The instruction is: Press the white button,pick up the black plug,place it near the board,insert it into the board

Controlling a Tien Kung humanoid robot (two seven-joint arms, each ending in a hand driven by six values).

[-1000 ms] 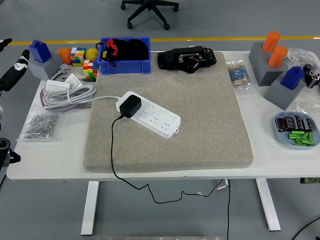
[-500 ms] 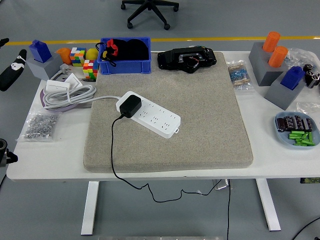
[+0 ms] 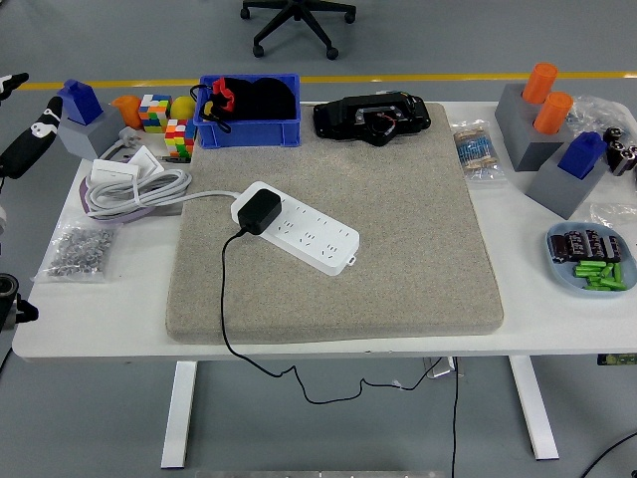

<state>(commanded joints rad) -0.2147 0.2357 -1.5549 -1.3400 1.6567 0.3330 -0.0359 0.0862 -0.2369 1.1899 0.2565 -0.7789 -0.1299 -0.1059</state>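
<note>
The black plug (image 3: 258, 212) is seen seated in the white power strip (image 3: 299, 226) on the grey felt mat (image 3: 398, 219); only the two arms (image 3: 25, 144), their fingers unreadable, have shifted slightly at the bench (image 3: 100, 309) edge, so nothing has been advanced.

Rough felt mat (image 3: 398, 199), glossy white plastic board (image 3: 309, 227) (black plug (image 3: 257, 212) matt)

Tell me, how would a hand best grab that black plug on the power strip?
Pinch the black plug by its two opposite side faces, coming down from above. It stands proud of the power strip, and its cord leaves toward the table's near edge, so avoid that side.
</note>
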